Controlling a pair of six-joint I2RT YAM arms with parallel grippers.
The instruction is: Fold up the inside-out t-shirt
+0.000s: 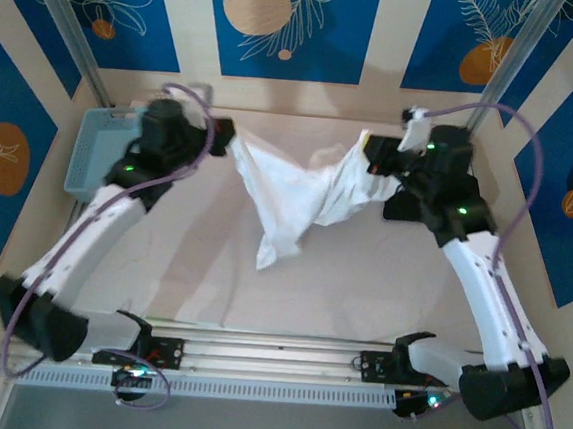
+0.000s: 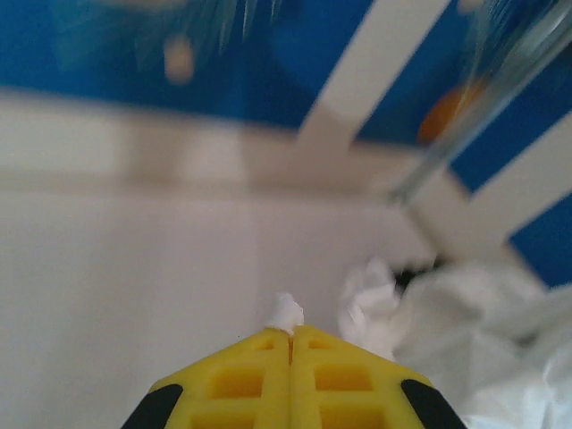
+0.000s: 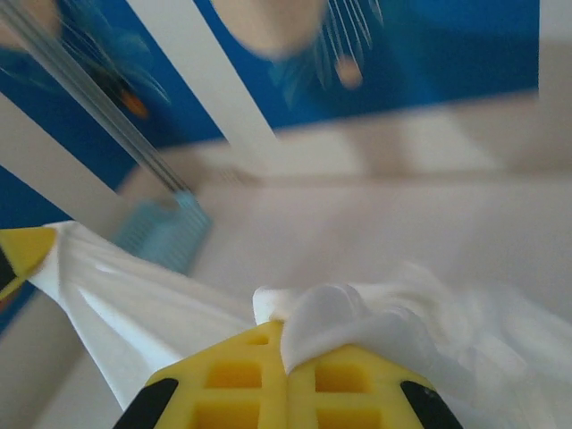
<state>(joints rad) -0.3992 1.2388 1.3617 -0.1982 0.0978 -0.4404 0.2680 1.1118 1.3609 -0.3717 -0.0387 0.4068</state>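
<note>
While it hung between the two arms, the inside-out t-shirt [image 1: 290, 200] was a thin, soft white cloth raised over the far half of the tabletop [image 1: 381, 283]. Its middle sagged in crumpled, creased folds, and one long tapering point drooped toward the near side. The left end effector [image 2: 290, 334] had its blocky yellow fingers, moulded with square hollows, pressed fully together, with a small white tuft of the shirt pinched at their tips. The right end effector [image 3: 287, 344] was likewise closed tight on the fabric, which bunched in a smooth rounded fold over its yellow fingertips and stretched away in taut ridges. The tabletop was pale, flat and matte. A light blue basket [image 1: 98, 148] of slotted plastic sat at its far left edge, beside the left arm. Blue wall panels [image 1: 283, 24] with orange discs and fine white leaf outlines stood around the scene.
</note>
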